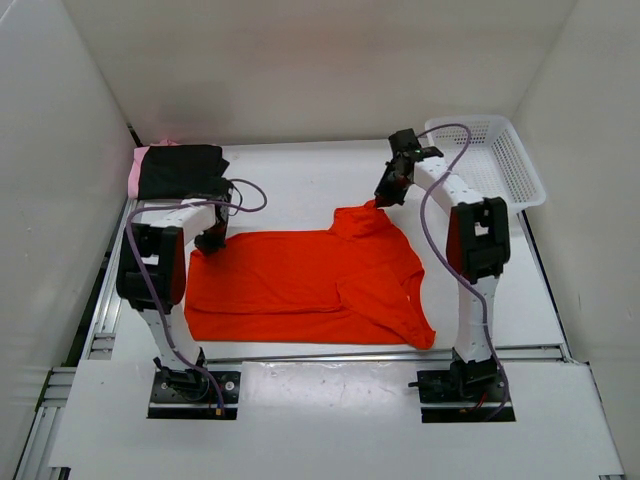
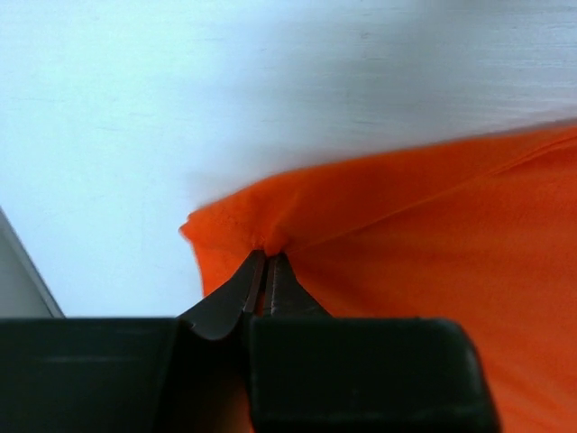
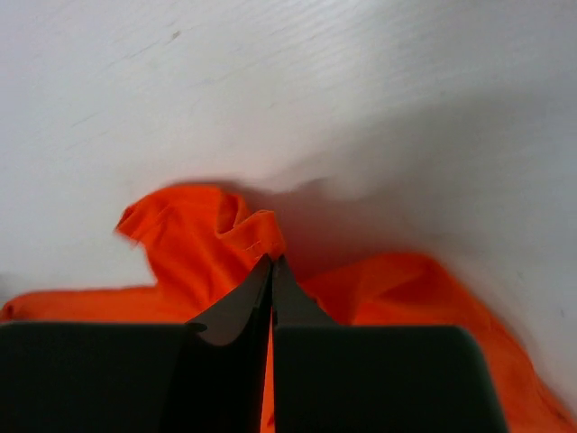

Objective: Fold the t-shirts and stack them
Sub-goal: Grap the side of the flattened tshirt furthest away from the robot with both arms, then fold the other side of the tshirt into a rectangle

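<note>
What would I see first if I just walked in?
The bright orange-red t-shirt spread in the middle jumps out first. The left gripper pinches its far left corner, the right gripper a bunched bit at its far edge. A folded black t-shirt lies back left.

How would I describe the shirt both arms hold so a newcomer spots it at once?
On the white table, between the two arms, lies the orange-red t-shirt, spread out, its far edge pinched by the left fingers and the right fingers. Unlike the folded black t-shirt at the far left, pink fabric beside it, it is bright and lies open.
</note>
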